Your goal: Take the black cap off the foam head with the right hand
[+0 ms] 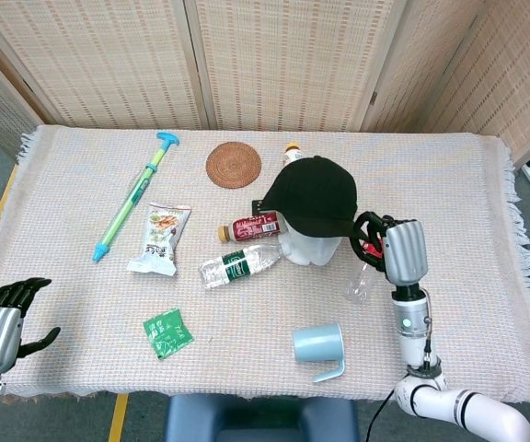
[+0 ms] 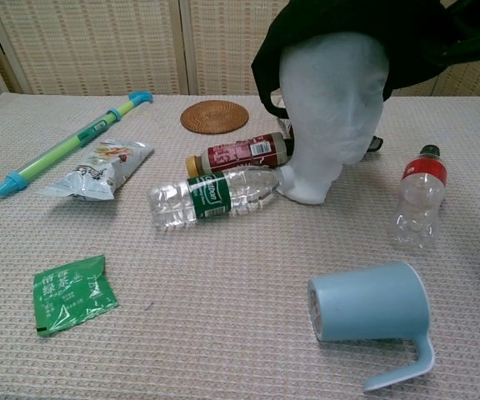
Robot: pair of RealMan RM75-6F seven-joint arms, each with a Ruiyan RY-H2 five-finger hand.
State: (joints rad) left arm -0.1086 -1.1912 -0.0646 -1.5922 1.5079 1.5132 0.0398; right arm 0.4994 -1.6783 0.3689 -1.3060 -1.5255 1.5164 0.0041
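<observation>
The black cap (image 1: 313,193) is raised above the white foam head (image 1: 309,249), which stands at the middle of the table. My right hand (image 1: 389,244) grips the cap's brim just right of the head. In the chest view the cap (image 2: 348,29) sits high over the crown and the whole face of the foam head (image 2: 332,108) is bare. The dark fingers merge with the cap at the top right there. My left hand (image 1: 5,318) hovers off the table's near left corner, holding nothing, fingers apart.
A red-labelled clear bottle (image 2: 419,200) stands right of the head. A blue cup (image 2: 369,302) lies on its side near the front. Two bottles (image 2: 211,193) lie left of the head. Further left are a snack bag (image 1: 161,238), a water gun (image 1: 136,195), a coaster (image 1: 234,165) and a green sachet (image 1: 167,332).
</observation>
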